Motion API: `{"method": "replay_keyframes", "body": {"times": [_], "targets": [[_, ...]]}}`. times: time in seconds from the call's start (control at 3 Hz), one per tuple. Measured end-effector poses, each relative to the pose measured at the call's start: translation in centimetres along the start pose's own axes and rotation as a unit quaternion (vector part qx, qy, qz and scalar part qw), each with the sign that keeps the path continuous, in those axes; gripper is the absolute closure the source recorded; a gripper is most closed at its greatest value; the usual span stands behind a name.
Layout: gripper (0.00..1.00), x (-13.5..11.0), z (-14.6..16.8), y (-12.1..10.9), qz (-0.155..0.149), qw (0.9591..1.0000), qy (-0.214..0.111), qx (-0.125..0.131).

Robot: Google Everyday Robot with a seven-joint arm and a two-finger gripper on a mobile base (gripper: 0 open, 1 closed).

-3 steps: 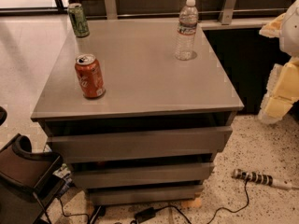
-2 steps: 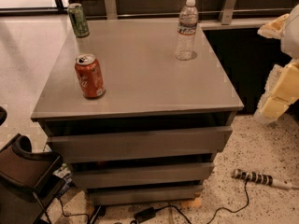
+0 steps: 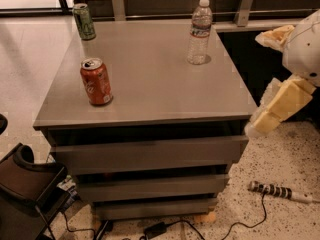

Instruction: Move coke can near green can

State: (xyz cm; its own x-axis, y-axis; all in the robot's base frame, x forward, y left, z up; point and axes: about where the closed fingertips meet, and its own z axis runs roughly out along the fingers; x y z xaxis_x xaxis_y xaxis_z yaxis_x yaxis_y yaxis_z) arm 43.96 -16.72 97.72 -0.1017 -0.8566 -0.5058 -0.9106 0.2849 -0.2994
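The coke can, red-orange with a silver top, stands upright near the front left of the grey cabinet top. The green can stands upright at the far left corner, well behind the coke can. My gripper hangs off the right side of the cabinet, far from both cans. Its two yellow padded fingers are spread apart and hold nothing.
A clear plastic water bottle stands at the back right of the top. The cabinet has drawers below. A dark chair sits at the lower left. Cables and a striped tool lie on the speckled floor.
My gripper and arm have come a little further into view from the right, towards the cabinet. The cans and the bottle have not moved.
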Motion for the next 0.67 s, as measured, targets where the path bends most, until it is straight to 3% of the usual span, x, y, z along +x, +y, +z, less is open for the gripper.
{"method": "replay_keyframes", "body": {"times": [0.33, 0.67], "targets": [[0.00, -2.2, 3.2, 1.3, -0.002, 0.9969, -0.079, 0.002], [0.00, -4.9, 6.8, 2.0, 0.006, 0.9862, -0.165, 0.013]]}}
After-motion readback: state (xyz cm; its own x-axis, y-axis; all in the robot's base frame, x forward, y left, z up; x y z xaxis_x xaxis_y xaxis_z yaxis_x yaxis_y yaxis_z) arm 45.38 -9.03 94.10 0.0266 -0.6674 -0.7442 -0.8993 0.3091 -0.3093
